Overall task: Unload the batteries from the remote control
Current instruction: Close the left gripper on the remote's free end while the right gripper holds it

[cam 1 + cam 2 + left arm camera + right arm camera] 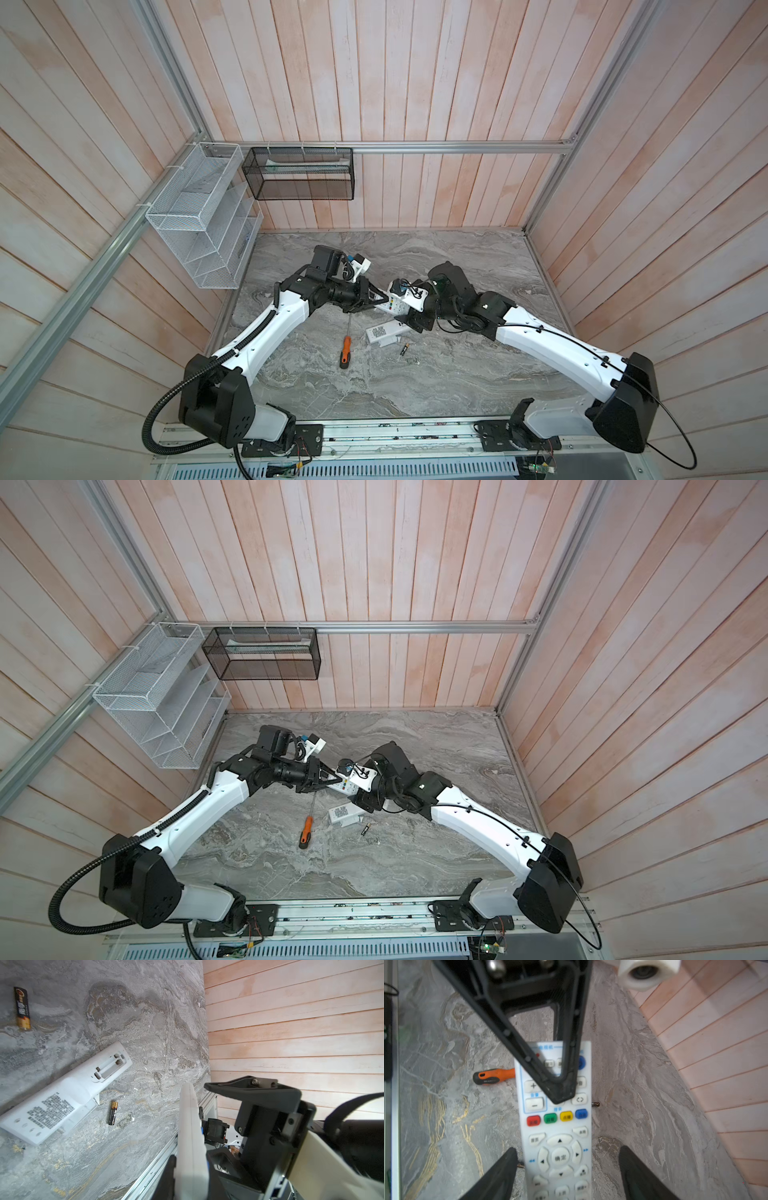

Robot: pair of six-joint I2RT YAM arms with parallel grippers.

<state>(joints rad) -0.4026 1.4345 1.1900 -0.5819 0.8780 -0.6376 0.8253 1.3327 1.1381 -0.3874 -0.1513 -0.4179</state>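
**As the left claw clamps 1 remote, 2 batteries lie loose on the table**

Where we start at the left of both top views, the orange-handled screwdriver (345, 353) lies flat on the marble table (457, 374), its shaft pointing up toward the left gripper (383, 298). That claw is closed narrow on the buttoned remote (557, 1136). In the right wrist view 1 black finger (560, 1093) presses on the remote's button face. In the left wrist view we see the same remote edge-on, rising between the claw's 2 sides. Its back is hidden, so we cannot tell what its battery bay holds.

Just below that in both top views lies the face-down remote (62, 1101), flat on the table with a coded label on its back. Its battery bay (110, 1066) is uncovered, with bare springs showing. The batteries are out on the marble. 1 battery (113, 1113) lies just beside this remote, apart from it, and shows in both top views (365, 830). A 2nd battery (22, 1007) lies farther off.

At the right, the right gripper (569, 1151) stands wide. Its 2 fingers (502, 1172) flank the buttoned remote's near end with clear gaps on both sides, touching nothing.
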